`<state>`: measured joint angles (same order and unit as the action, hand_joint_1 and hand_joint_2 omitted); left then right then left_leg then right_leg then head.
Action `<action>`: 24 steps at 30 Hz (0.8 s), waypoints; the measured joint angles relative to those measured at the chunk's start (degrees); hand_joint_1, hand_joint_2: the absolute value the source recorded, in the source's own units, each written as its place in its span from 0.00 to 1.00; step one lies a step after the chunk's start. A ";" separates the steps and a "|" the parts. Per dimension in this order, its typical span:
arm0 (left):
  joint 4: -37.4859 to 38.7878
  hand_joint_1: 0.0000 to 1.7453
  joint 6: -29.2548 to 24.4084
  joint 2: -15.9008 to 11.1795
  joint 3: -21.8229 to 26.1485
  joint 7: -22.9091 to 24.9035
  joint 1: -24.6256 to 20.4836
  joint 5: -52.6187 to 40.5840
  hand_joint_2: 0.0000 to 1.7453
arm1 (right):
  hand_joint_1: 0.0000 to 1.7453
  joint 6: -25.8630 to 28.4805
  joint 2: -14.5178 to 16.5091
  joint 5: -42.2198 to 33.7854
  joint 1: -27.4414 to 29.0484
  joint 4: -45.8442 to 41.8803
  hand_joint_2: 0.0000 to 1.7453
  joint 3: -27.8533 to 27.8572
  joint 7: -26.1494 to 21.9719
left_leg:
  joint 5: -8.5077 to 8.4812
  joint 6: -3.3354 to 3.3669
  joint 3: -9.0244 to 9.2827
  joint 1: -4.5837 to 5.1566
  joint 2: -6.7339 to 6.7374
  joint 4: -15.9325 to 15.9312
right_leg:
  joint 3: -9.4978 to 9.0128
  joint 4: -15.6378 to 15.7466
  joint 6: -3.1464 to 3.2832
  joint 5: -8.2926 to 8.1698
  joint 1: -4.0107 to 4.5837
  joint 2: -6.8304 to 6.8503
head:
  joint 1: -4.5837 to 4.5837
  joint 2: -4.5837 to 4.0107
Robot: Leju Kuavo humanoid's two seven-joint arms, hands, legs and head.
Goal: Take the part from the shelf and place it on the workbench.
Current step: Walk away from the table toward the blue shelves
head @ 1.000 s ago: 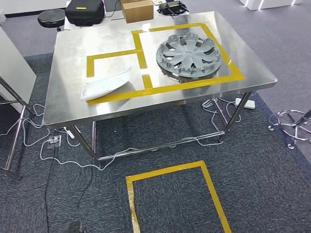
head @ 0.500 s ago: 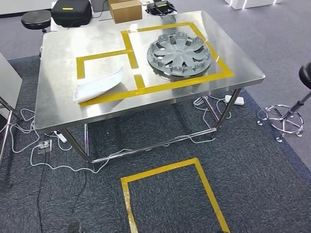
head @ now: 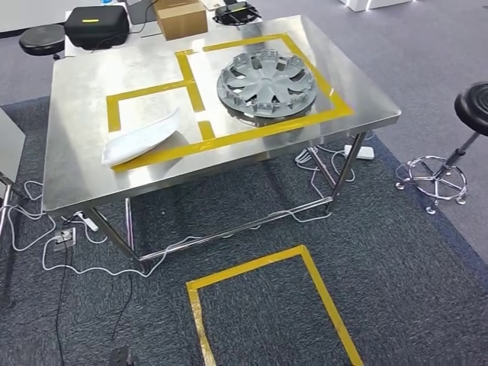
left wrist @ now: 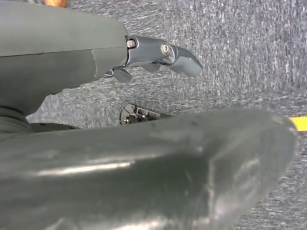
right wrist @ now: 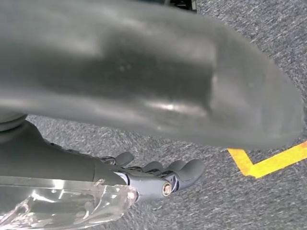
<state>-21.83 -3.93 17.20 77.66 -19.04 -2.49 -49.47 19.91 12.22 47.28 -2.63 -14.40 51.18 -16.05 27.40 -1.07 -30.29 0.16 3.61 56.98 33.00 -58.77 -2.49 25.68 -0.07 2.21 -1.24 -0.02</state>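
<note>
The steel workbench [head: 81, 130] stands ahead in the head view, marked with yellow tape outlines. A grey wheel cover [head: 266, 82] lies inside the right-hand outline. A white curved part [head: 141, 139] lies at the front of the left-hand outline. My left hand [left wrist: 72, 67] hangs over grey carpet, its fingers [left wrist: 170, 50] stretched out and holding nothing. My right hand [right wrist: 108, 86] also hangs over the carpet, fingers [right wrist: 173, 175] extended and holding nothing. Both hands are well apart from the bench.
A yellow tape rectangle [head: 271, 305] marks the carpet in front of the bench. White cables [head: 34, 229] trail under it. A black stool [head: 475, 107] stands at the right. A black case [head: 94, 25] and a cardboard box [head: 181, 19] sit behind the bench.
The whole picture has slid left, so the camera has turned to the right. The stool has come into view at the right. Things on the bench have not moved.
</note>
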 joint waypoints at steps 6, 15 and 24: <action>0.02 0.00 0.00 -0.13 -0.48 0.04 0.06 -0.33 0.00 | 0.00 -0.36 0.04 0.09 0.00 0.00 0.00 0.19 0.37 | 7.06 -1.25 -5.09 -0.29 -2.67 11.35 | 0.76 0.26 1.79 -0.71 -0.27 -3.08 | -0.39 0.00; 0.02 0.00 -0.04 -0.08 -0.88 0.54 0.17 -0.71 0.00 | 0.00 -0.59 0.03 0.48 0.05 0.00 0.00 0.23 0.67 | 0.46 -0.21 -0.29 -0.80 -7.83 0.26 | 1.86 0.12 0.20 -1.67 -0.24 -8.97 | -0.63 0.00; 0.02 0.00 -0.04 0.06 -0.90 0.55 0.37 -0.94 0.00 | 0.00 -0.59 0.02 1.09 0.31 0.00 0.00 0.26 0.75 | 0.24 1.55 0.00 -0.62 -1.43 -0.03 | 9.37 -15.79 -1.68 5.57 -0.29 -2.54 | 0.09 0.00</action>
<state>-21.81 -3.98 17.26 76.76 -18.49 -2.12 -50.41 19.32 12.24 48.37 -2.32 -14.40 51.43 -15.31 27.64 0.48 -30.29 -0.46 2.19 56.95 42.37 -74.56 -4.17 31.25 -0.36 -0.33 -1.15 -0.02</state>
